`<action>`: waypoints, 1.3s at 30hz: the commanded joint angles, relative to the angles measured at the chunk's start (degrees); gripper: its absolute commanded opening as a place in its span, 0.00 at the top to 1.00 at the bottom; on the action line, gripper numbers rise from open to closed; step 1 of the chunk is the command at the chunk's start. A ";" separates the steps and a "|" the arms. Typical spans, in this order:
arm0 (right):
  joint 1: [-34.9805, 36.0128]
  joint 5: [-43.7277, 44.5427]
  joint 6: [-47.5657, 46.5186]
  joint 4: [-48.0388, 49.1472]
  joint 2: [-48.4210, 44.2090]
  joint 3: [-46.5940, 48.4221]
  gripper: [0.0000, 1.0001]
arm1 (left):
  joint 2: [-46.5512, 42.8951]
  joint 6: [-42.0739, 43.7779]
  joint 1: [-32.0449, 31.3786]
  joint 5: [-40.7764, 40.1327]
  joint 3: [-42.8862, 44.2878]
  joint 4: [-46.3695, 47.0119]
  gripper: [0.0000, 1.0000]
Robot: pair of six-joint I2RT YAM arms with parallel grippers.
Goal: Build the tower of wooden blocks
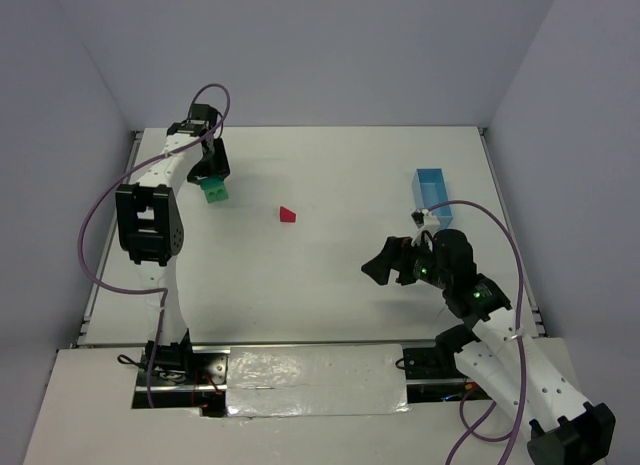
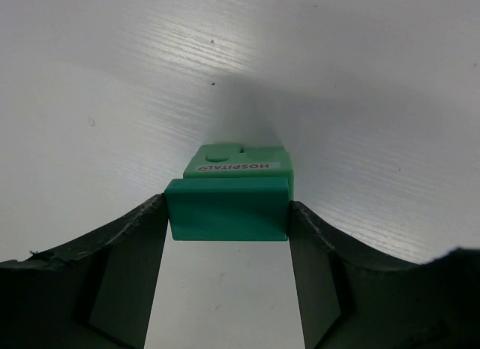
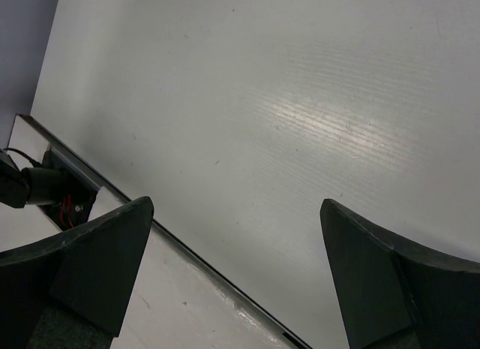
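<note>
My left gripper [image 1: 212,183] is at the far left of the table, shut on a plain green block [image 2: 227,209] whose sides touch both fingers. Right beyond it is a second green block [image 2: 241,163] with a white "HOSPITAL" label, on the table; I cannot tell whether the two touch. In the top view they show as one green stack [image 1: 215,192]. The red roof-shaped block [image 1: 288,214] lies alone on the table to the right of them. My right gripper [image 1: 385,266] is open and empty at mid-right, and in its wrist view [image 3: 236,206] only bare table lies under it.
A light-blue oblong tray [image 1: 432,190] stands at the far right, behind the right arm. The table's near edge with a metal strip [image 3: 187,251] runs under the right arm. Purple cables loop off both arms.
</note>
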 commanded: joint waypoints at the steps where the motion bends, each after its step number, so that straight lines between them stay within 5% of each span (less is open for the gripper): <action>1: 0.04 -0.58 -0.73 2.40 0.11 -0.59 0.00 | -0.31 -1.71 0.24 -0.73 2.08 0.10 0.39; 21: 0.04 -0.84 -0.82 2.49 0.02 -0.67 0.00 | 1.71 -1.98 0.15 0.15 4.01 -0.86 0.34; 33: 0.04 -1.19 -0.82 2.49 0.02 -0.76 0.00 | 1.63 -1.89 0.24 -0.11 4.10 -1.13 0.14; 39: -0.13 -1.28 -0.90 2.49 -0.07 -0.76 0.00 | 1.28 -1.80 0.15 -0.29 4.19 -1.30 0.12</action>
